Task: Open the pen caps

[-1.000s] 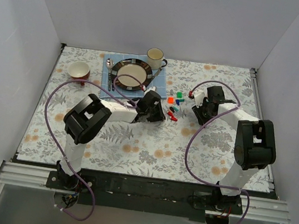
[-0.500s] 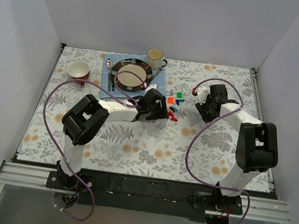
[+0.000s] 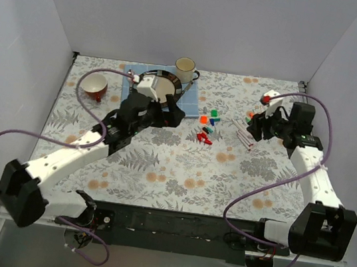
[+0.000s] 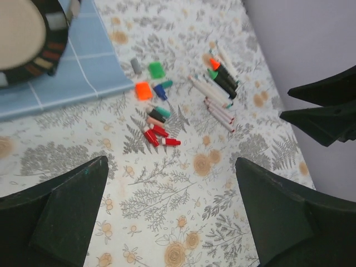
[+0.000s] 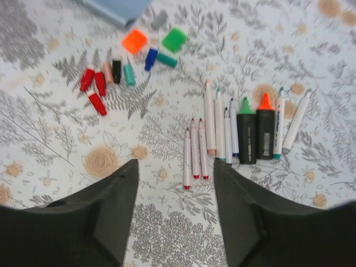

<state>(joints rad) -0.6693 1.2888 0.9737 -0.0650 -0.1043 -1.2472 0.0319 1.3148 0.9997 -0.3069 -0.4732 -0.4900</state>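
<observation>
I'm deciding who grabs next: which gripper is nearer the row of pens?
Right. The right gripper hangs close beside the row of pens; the left gripper is across the loose pen caps from it, by the plate.

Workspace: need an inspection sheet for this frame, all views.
Surface: floral tablecloth, lying flat.
Job's things: pen caps loose in a cluster; pens in a row beside them, tips showing; two black markers in that row.
Clutter: plate on blue mat, mug, red bowl, all apart from the pens.
Grippers: left gripper and right gripper above the table, jaws open, holding nothing.
Cables: purple cables loop off both arms, none on the pens.
Surroundings: white walls; nothing else seen.
</observation>
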